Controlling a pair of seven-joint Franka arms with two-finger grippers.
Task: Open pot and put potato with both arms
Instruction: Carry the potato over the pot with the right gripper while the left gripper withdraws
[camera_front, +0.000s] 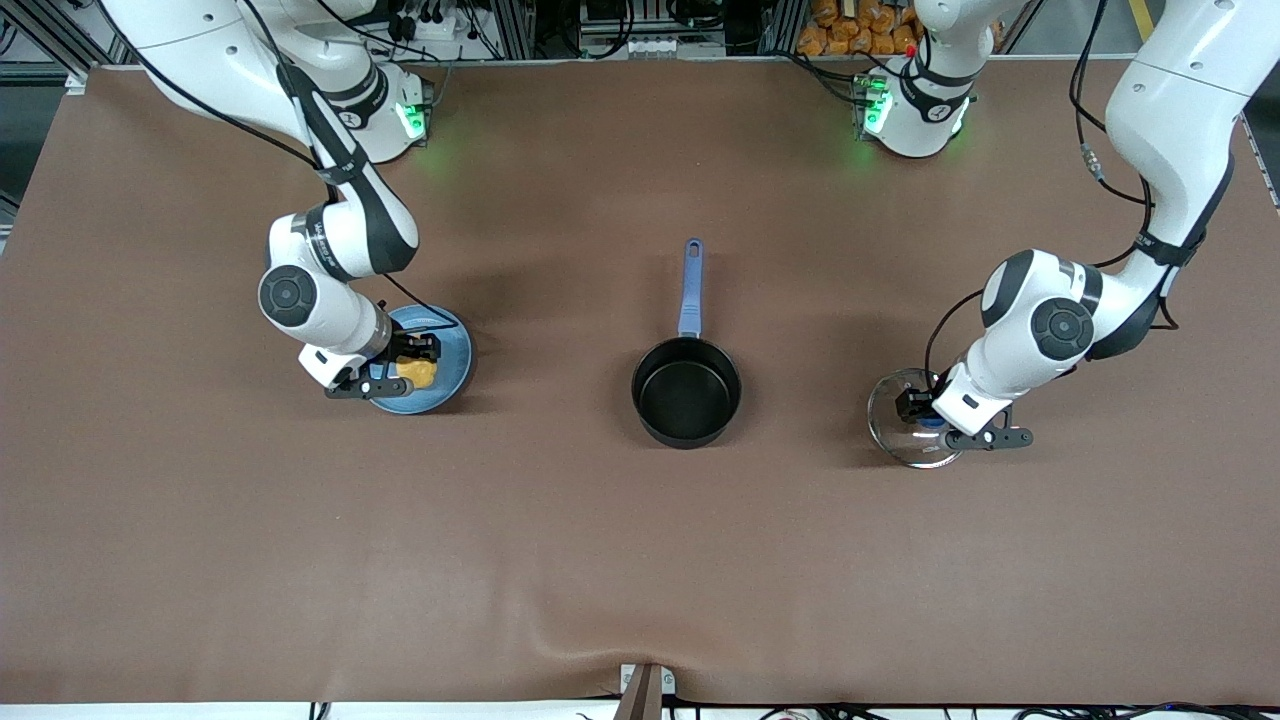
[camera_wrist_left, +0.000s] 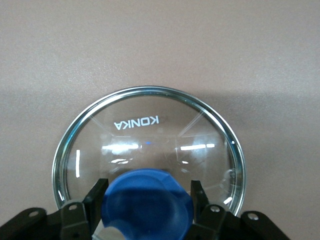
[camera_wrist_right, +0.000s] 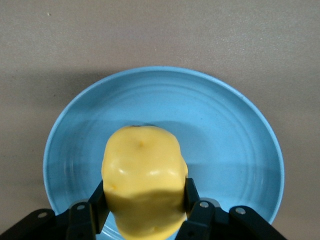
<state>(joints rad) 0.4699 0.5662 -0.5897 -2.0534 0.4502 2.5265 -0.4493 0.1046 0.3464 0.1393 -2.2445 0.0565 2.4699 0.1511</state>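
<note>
The black pot (camera_front: 686, 392) stands open in the middle of the table, its blue handle (camera_front: 691, 285) pointing toward the robots' bases. My right gripper (camera_front: 412, 362) is over the light-blue plate (camera_front: 452, 345), shut on the yellow potato (camera_front: 418, 373). In the right wrist view the fingers (camera_wrist_right: 100, 200) press both sides of the potato (camera_wrist_right: 142, 170) just above the plate (camera_wrist_right: 225, 130). My left gripper (camera_front: 925, 418) is part open around the blue knob (camera_wrist_left: 147, 205) of the glass lid (camera_wrist_left: 150, 130). The lid (camera_front: 900, 400) lies on the table toward the left arm's end.
Brown table cover (camera_front: 640, 560) stretches wide between the pot and the front camera. The plate lies toward the right arm's end, about level with the pot. A fold in the cover (camera_front: 645, 665) sits at the edge nearest the front camera.
</note>
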